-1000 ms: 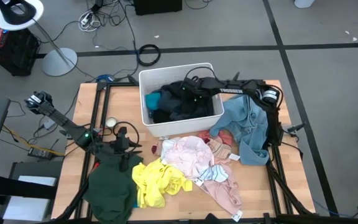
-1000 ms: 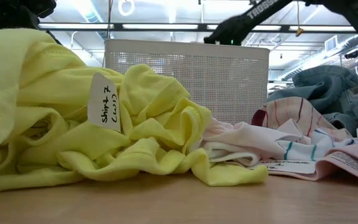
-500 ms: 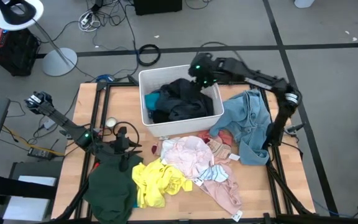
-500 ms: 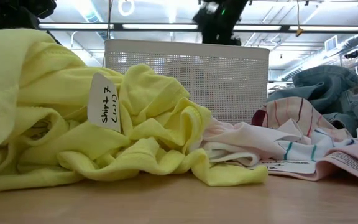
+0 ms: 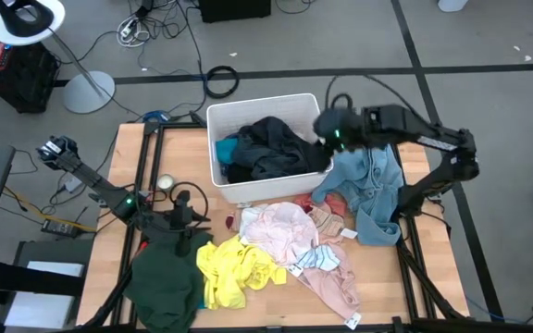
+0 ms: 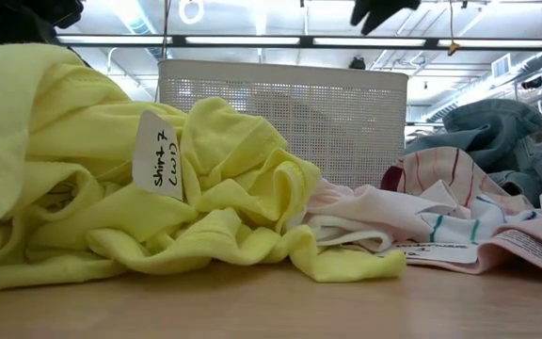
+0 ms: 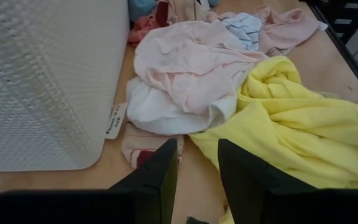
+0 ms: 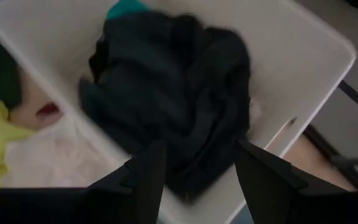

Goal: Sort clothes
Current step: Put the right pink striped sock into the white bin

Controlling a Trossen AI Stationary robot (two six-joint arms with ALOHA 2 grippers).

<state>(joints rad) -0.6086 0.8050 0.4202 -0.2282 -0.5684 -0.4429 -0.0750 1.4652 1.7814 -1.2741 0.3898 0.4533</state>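
Your right gripper [image 5: 327, 139] hangs with fingers apart and empty over the white bin's [image 5: 218, 120] right edge; inside lies a dark navy heap [image 5: 271, 148] with a teal scrap [image 5: 227, 148], its lower layers hidden. Your left gripper [image 7: 196, 171], fingers apart, hangs near the yellow garment [image 5: 234, 268]; the pink [image 5: 276, 227], denim [image 5: 368, 185] and dark green [image 5: 165, 277] clothes sit on the table [image 5: 378, 277].

The left gripper [image 7: 197, 180] hangs low over the wooden table [image 7: 61, 183], its dark fingers [image 7: 157, 171] parted with nothing between them. Just beyond lie a pink-and-white garment [image 7: 179, 81] and a yellow garment [image 7: 303, 130], touching. The white perforated bin [image 7: 42, 74] stands beside them.
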